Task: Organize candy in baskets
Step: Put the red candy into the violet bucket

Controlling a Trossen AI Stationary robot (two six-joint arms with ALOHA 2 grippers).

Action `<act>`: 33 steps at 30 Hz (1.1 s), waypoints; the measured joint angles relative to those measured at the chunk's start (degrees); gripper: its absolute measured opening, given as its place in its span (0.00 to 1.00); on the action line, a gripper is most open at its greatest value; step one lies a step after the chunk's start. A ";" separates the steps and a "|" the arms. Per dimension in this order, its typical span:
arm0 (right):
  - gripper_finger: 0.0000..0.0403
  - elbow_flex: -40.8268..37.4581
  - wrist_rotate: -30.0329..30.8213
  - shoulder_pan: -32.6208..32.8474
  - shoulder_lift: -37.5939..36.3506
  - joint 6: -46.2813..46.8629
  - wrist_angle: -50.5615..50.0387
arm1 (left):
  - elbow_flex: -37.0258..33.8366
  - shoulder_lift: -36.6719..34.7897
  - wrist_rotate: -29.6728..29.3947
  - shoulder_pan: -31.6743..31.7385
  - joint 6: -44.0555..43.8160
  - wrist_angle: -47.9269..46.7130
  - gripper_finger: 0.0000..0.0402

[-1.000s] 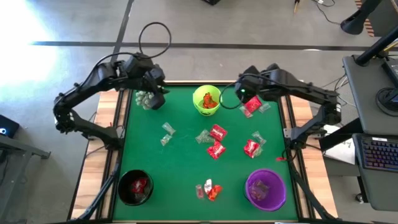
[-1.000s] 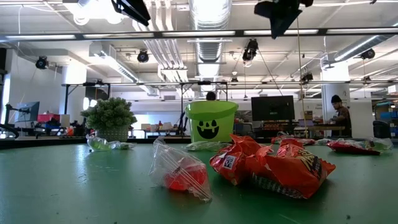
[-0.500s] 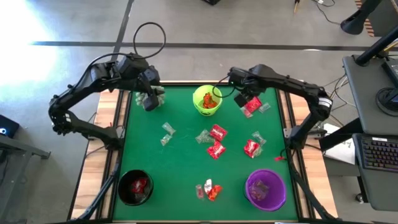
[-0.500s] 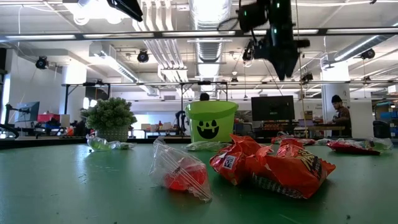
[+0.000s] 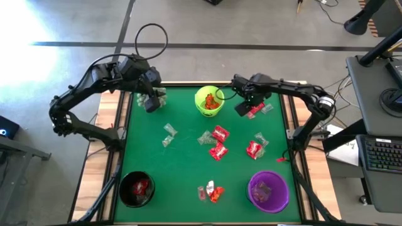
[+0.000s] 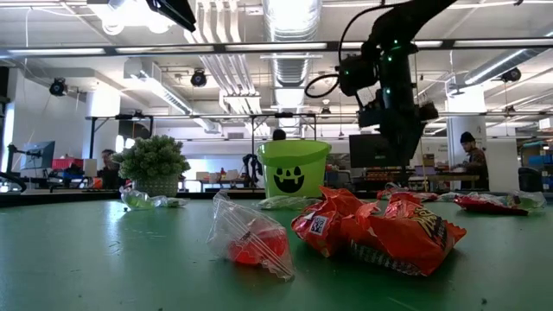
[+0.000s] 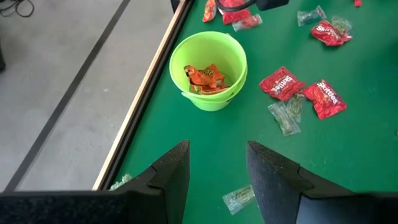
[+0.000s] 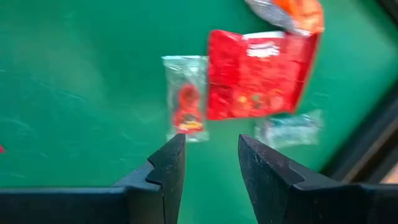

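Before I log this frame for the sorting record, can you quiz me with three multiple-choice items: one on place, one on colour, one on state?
1. Where is the right gripper?
A. Over the candy beside the lime green basket
B. Over the purple basket
C. Off the table

2. What colour is the candy in the lime green basket?
A. Orange
B. Blue
C. White

3. How do the right gripper's fingers stand?
A. Apart, holding nothing
B. Shut on a red packet
C. Inside a basket

Answers: 1 A, the high view shows it by the red packet; 2 A, the left wrist view shows orange wrappers; 3 A, the right wrist view shows a bare gap.
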 joint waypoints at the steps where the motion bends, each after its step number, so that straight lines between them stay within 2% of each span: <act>1: 0.35 -0.45 -0.54 0.00 0.26 -0.32 1.08 | 0.00 0.01 0.00 0.00 0.00 0.00 0.35; 5: 0.35 -1.87 -0.72 0.00 1.94 -0.29 4.54 | 0.00 0.02 0.00 0.00 0.00 -0.02 0.35; 21: 0.33 -3.06 -0.71 -0.24 11.51 -0.32 6.51 | -0.04 0.07 0.00 0.00 -0.02 -2.14 0.35; 27: 0.27 -3.06 -0.83 -0.49 13.78 -0.33 6.68 | -0.04 0.07 0.00 0.00 -0.02 -2.29 0.35; 33: 0.14 -3.13 -1.92 -0.74 14.34 -0.16 6.68 | -0.07 0.07 0.00 0.00 -0.02 -2.69 0.35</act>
